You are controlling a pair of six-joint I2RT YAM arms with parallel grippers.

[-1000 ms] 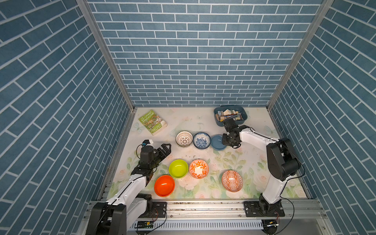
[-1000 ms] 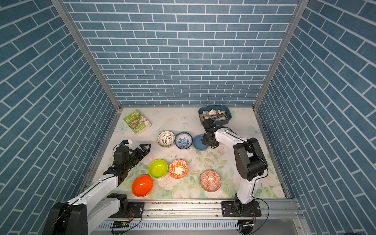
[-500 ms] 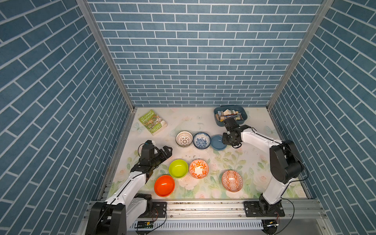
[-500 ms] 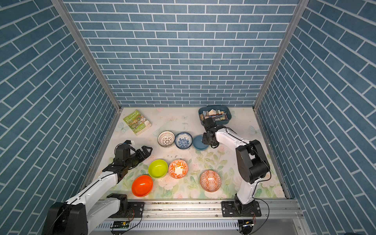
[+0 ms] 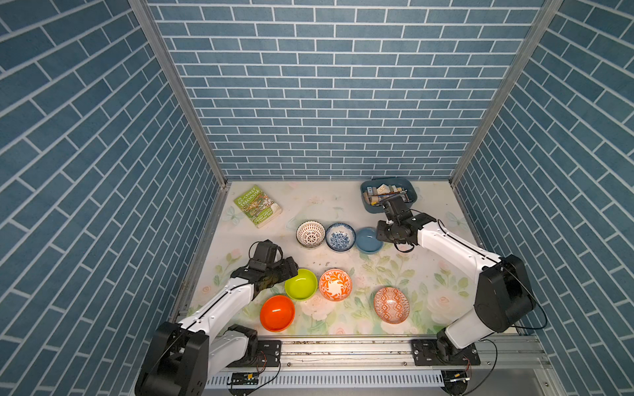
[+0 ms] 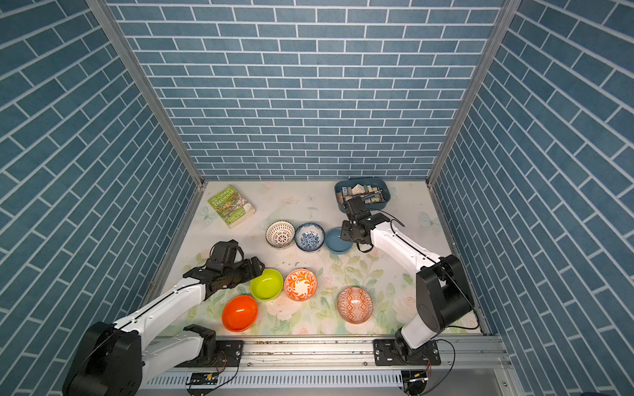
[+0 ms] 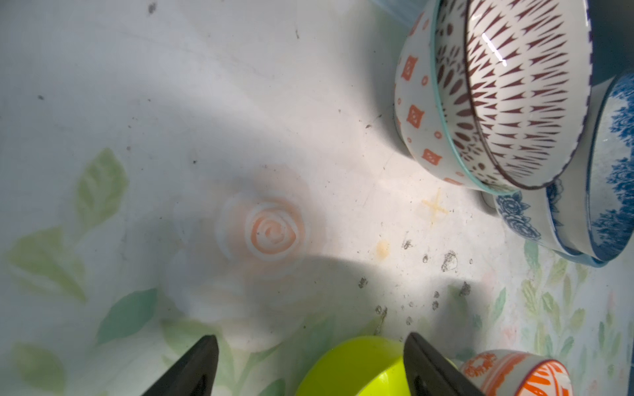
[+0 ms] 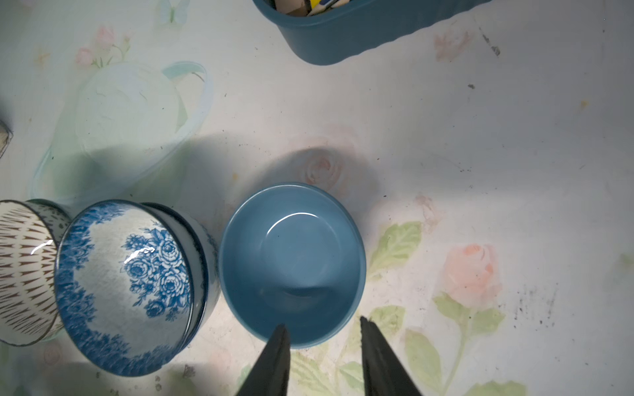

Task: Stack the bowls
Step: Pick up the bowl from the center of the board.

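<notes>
Bowl-stacking cell, both arms at a pick. L tool [image 7: 311, 337], jaws spread wide, straddles near wall of lime bowl [image 7: 360, 370]: one finger [image 7: 425, 367] over the hollow, the other outside above bare surface; nothing pinched. R tool [image 8: 322, 324], jaws part-spread, is well above rim of plain blue bowl [image 8: 291, 260]; no pinch seen. Step in hand (judged): seize each bowl by its rim, carry to a stack.

Technique (judgement): lower till rim sits deep betw. pads; close square to wall, not aslant. Glossy curved walls prob. slip or tip if nipped at the lip only. Lift straight up before travel: plain blue bowl lies just beside blue-floral pair [image 8: 127, 284], lime bowl just beside orange-floral bowl [image 5: 335, 284], so a sideways drag would knock neighbours. Sensible targets: the two nests in back row, i.e. white lattice bowl [image 5: 310, 234] sitting in a patterned one, & blue-floral pair, one in the other. Centre over target, release low. Arms well apart, so both picks can run w/o clash.

Unstacked at front: plain orange bowl [image 5: 277, 313], orange-diamond bowl [image 5: 391, 305].

Surface [image 5: 322, 209]: pale floral print, flat, w/ dark specks & faint stains mid-field. Non-task items at back: green book [image 5: 257, 205], blue tray [image 5: 387, 193] of oddments. Room: blue brick-pattern walls on three sides, metal corner posts, arm bases on rail along front edge.
</notes>
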